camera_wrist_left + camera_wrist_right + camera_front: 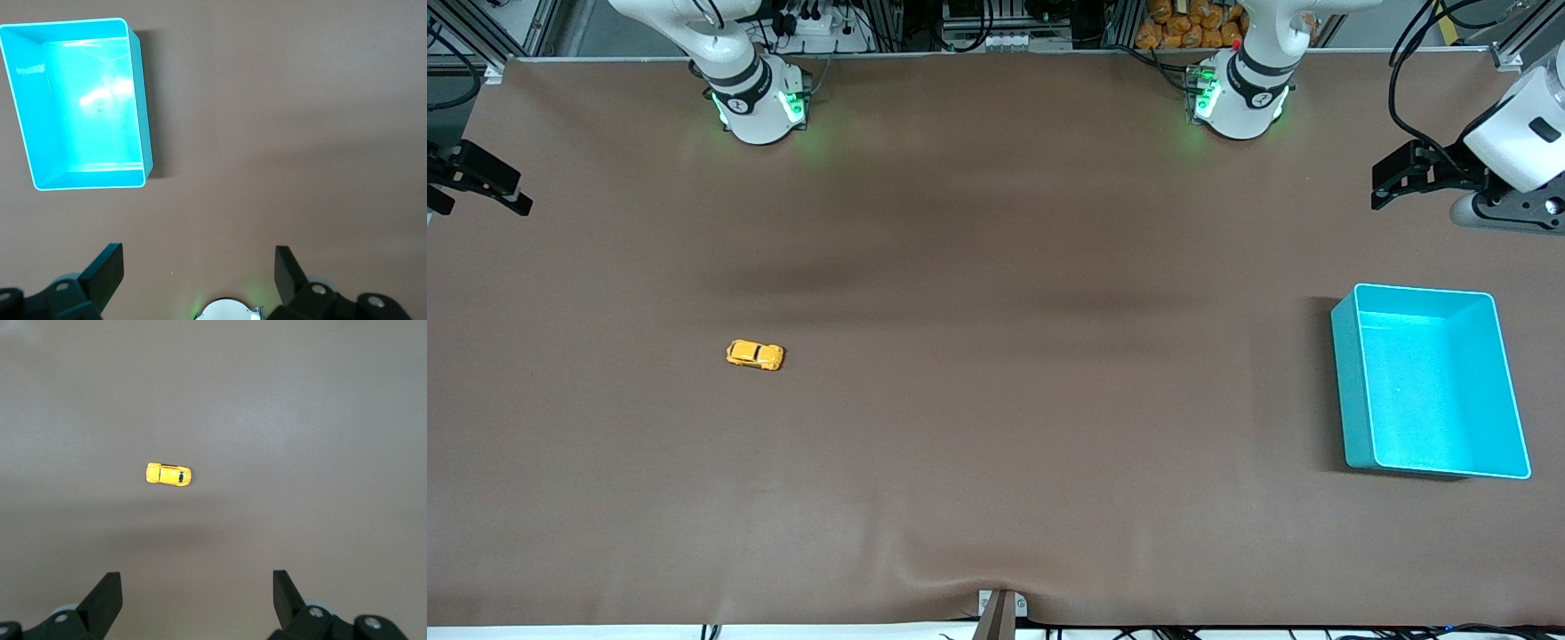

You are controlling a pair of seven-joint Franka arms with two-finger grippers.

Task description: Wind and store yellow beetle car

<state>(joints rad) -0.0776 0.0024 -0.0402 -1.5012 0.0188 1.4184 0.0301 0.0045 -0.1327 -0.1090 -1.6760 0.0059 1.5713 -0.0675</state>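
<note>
The yellow beetle car (755, 355) sits on its wheels on the brown table, toward the right arm's end. It also shows in the right wrist view (169, 475), well ahead of the fingers. My right gripper (482, 188) hangs open and empty in the air at that end of the table, its fingers (107, 597) wide apart around nothing (197, 587). The turquoise bin (1347, 391) stands empty toward the left arm's end. My left gripper (1396, 178) is open and empty in the air near the bin (80, 100), with bare table between its fingers (199, 267).
The brown mat (996, 400) covers the whole table, with a small bump and a bracket (999, 609) at its edge nearest the front camera. The two arm bases (758, 102) (1238, 98) stand along the edge farthest from the front camera.
</note>
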